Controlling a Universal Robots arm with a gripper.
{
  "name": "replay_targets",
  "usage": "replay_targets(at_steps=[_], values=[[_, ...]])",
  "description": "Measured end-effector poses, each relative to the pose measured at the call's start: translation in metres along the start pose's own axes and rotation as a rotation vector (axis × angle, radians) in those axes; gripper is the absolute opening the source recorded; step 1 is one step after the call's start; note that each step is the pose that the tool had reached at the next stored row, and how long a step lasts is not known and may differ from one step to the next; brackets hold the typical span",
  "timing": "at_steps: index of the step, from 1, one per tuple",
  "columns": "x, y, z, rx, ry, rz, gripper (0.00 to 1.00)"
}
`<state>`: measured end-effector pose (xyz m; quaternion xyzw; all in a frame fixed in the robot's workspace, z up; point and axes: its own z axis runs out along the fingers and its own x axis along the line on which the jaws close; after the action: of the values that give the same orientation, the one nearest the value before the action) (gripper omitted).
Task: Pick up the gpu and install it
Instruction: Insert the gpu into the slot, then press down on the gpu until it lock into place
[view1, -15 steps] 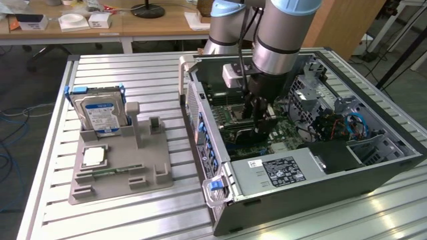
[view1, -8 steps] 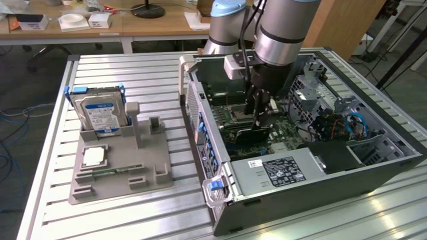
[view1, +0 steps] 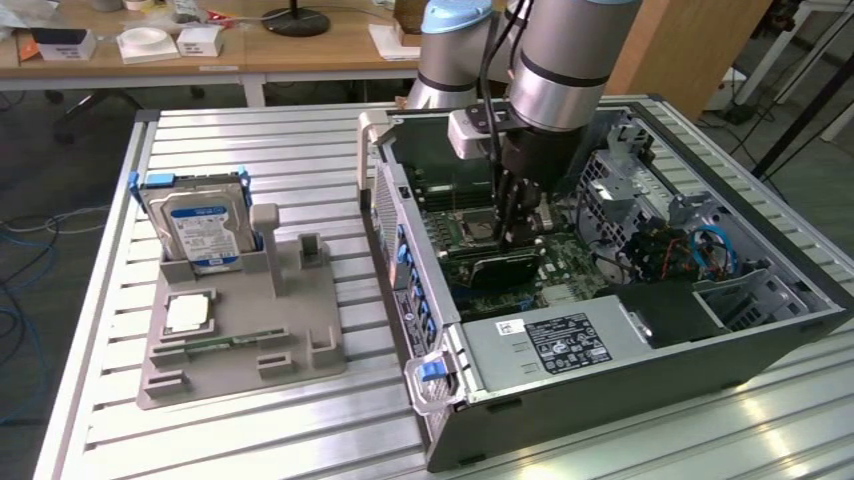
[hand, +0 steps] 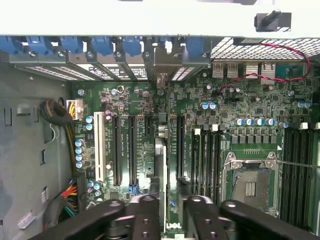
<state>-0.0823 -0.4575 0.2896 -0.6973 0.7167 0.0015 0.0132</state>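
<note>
The gpu, a thin black card, stands on edge on the motherboard inside the open computer case. My gripper reaches straight down into the case right above it. In the wrist view the gpu shows edge-on in a slot, its grey bracket up against the case's rear openings. My gripper straddles the card's top edge, and the black fingers stand a little apart, with a gap between the card and one finger. The card rests in the slot rather than hanging from the jaws.
On the slatted aluminium table, at the exterior view's left, a grey fixture holds a hard drive, a processor and a green memory stick. The power supply, drive cages and cables crowd the case. The empty processor socket lies beside the card.
</note>
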Motion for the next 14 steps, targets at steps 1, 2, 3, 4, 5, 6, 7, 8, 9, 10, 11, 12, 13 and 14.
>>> replay_targets(at_steps=[1, 2, 3, 4, 5, 6, 7, 8, 9, 10, 11, 12, 13, 14], values=[[0.0, 0.0, 0.0, 0.0, -0.0001, 0.0, 0.25], [0.0, 0.0, 0.0, 0.0, -0.0003, 0.0, 0.2], [0.0, 0.0, 0.0, 0.0, -0.0004, 0.0, 0.14], [0.0, 0.0, 0.0, 0.0, -0.0005, 0.0, 0.14], [0.0, 0.0, 0.0, 0.0, -0.0007, 0.0, 0.11], [0.0, 0.0, 0.0, 0.0, -0.0008, 0.0, 0.11], [0.0, 0.0, 0.0, 0.0, -0.0009, 0.0, 0.11], [0.0, 0.0, 0.0, 0.0, -0.001, 0.0, 0.11], [0.0, 0.0, 0.0, 0.0, -0.0016, 0.0, 0.11], [0.0, 0.0, 0.0, 0.0, -0.0021, 0.0, 0.11], [0.0, 0.0, 0.0, -0.0001, -0.0022, 0.0, 0.11], [0.0, 0.0, 0.0, 0.0, -0.0023, 0.0, 0.11], [0.0, 0.0, 0.0, -0.0001, -0.0024, 0.0, 0.11], [0.0, 0.0, 0.0, -0.0001, -0.0026, 0.0, 0.11]])
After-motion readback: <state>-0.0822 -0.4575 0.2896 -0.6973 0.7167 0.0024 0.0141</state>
